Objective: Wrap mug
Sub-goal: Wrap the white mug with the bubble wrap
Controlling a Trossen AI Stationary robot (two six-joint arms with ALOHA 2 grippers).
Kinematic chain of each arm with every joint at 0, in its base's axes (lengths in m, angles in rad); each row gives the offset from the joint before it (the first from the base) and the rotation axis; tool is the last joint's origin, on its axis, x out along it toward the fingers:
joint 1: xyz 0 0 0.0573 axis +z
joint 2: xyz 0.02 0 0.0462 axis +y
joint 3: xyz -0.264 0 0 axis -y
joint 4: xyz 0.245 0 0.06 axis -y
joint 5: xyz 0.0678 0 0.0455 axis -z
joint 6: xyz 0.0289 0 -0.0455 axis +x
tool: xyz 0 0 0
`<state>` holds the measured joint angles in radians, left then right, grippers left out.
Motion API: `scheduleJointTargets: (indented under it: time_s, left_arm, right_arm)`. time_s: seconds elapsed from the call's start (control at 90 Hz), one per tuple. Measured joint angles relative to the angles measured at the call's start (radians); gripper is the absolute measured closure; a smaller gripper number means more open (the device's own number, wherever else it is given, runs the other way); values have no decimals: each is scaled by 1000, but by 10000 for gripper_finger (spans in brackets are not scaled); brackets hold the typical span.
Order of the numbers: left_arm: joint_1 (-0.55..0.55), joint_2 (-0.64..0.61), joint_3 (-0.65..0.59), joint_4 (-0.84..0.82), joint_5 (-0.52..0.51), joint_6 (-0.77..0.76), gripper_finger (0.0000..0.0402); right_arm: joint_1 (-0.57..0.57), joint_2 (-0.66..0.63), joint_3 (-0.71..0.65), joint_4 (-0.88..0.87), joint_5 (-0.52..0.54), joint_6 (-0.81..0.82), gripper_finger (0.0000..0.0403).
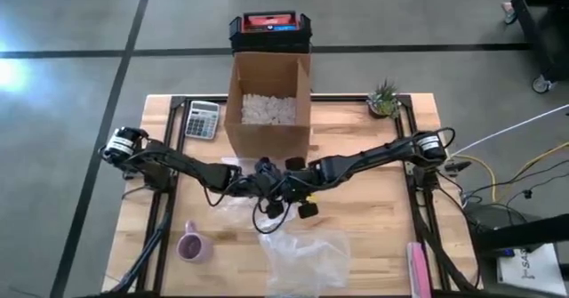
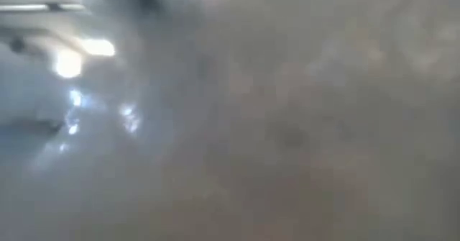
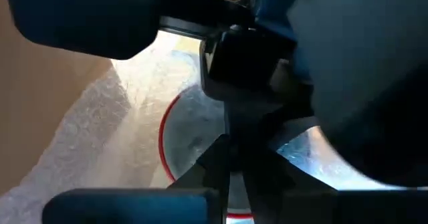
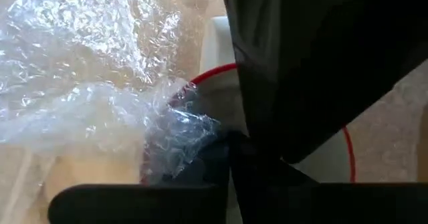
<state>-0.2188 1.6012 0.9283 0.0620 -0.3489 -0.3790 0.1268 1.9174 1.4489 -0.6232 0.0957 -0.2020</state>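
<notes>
A white mug with a red rim (image 4: 217,50) lies half under clear bubble wrap (image 4: 100,83); its rim also shows in the left wrist view (image 3: 162,140). In the high view both grippers meet over it at the table's middle and hide it. My left gripper (image 1: 264,191) and my right gripper (image 1: 286,191) look shut at the wrap by the mug's mouth. More bubble wrap (image 1: 302,255) lies flat toward the near edge. Wrap close to the lens fogs the low view. My left gripper (image 3: 227,150) has its fingers closed together on wrap over the mug's mouth (image 3: 194,144), slanting down. The other arm's gripper stands right over the contact and hides it. My right gripper (image 4: 227,144) pinches a bunched wad of bubble wrap (image 4: 180,134) beside the mug's red rim. The fingers slant down from the table's right. How many layers cannot be told. The left arm covers what lies past the fingertips.
An open cardboard box (image 1: 267,102) with white packing fill stands just behind the grippers. A purple mug (image 1: 191,245) stands near the left front. A calculator (image 1: 202,118), a small plant (image 1: 384,98) and a pink object (image 1: 418,267) lie around the edges.
</notes>
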Motion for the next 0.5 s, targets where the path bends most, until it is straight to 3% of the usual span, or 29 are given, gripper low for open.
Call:
scheduleJointTargets:
  time_s: [0.3, 0.5]
  left_arm:
    - [0, 0, 1, 8, 1, 0, 380]
    - [0, -2, -3, -11, -6, -10, 380]
  right_arm:
    - [3, -85, 1, -34, 3, -14, 403]
    - [-1, -58, -1, -1, 6, 10, 403]
